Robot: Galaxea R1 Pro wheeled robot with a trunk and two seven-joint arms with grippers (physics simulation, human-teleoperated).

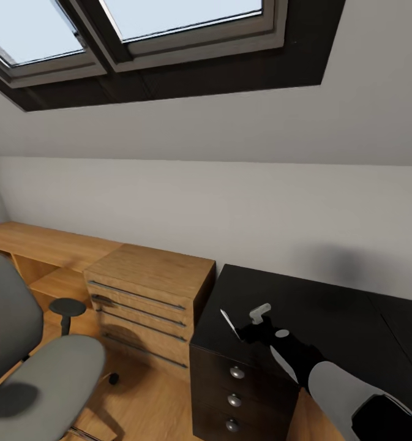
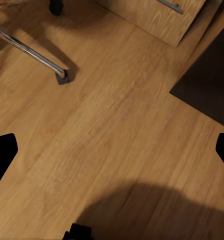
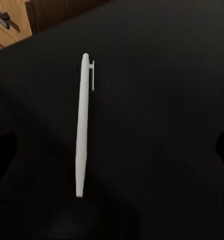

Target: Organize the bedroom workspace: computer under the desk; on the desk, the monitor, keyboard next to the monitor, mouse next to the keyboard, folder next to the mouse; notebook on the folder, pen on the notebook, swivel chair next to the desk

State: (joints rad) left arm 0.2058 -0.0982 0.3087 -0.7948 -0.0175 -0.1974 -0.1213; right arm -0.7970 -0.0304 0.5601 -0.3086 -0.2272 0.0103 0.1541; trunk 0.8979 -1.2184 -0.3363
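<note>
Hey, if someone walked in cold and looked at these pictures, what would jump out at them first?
Probably the white pen, lying alone on the glossy black desk under the right gripper, whose fingers are spread open above it. Next, the grey swivel chair at the lower left of the head view, standing on the wooden floor beside a light wooden drawer cabinet. Overhead, skylights set in the sloped wall catch the eye too.

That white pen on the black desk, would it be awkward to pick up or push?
Probably a bit fiddly: the pen is thin and lies flat on the glossy desk, so fingers may slide off it. It looks stiff and light. Pushed sideways it might roll, though its clip should stop it soon.
</note>
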